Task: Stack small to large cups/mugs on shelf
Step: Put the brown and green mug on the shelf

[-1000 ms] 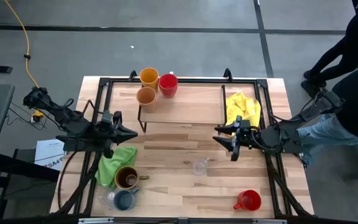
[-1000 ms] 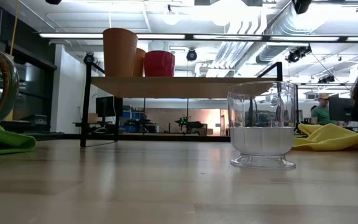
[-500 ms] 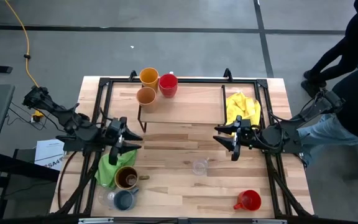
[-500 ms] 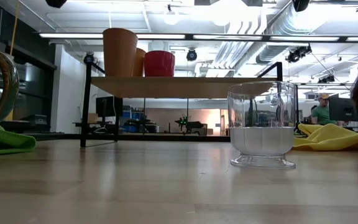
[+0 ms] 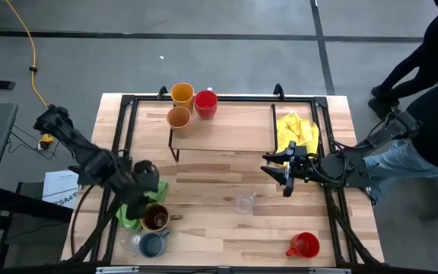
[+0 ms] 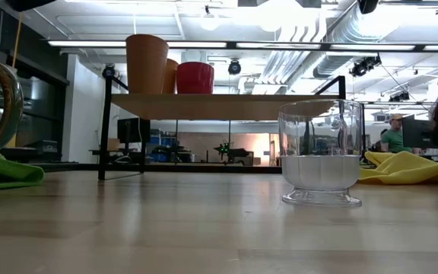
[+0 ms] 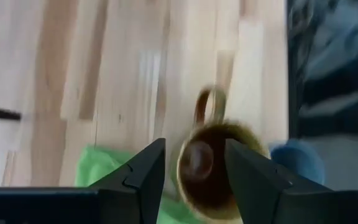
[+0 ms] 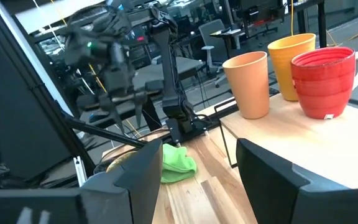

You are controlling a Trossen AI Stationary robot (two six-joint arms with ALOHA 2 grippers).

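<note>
The left gripper (image 5: 144, 192) has swung away from its earlier spot beside the shelf (image 5: 226, 125) and now hangs over the green cloth (image 5: 131, 213), just above the brown mug (image 5: 156, 218). Its fingers, together a second ago, now stand apart, with nothing between them; in the left wrist view the brown mug (image 7: 211, 168) sits directly ahead of the parted fingers (image 7: 143, 171), its handle pointing away, and the blue-grey mug (image 7: 297, 158) lies just beyond it to one side.

The right gripper (image 5: 285, 173) has not moved: it waits with its fingers half open and empty, next to the yellow cloth (image 5: 297, 131), with the clear glass (image 5: 243, 203) a little ahead of it on the table (image 5: 204, 243).

Nothing else has shifted. The yellow-orange cup (image 5: 182, 94), tan cup (image 5: 178, 117) and a red mug (image 5: 205, 103) stand grouped at the shelf's far left corner. The second red mug (image 5: 304, 245) lies near the table's front edge, well clear of both grippers.
</note>
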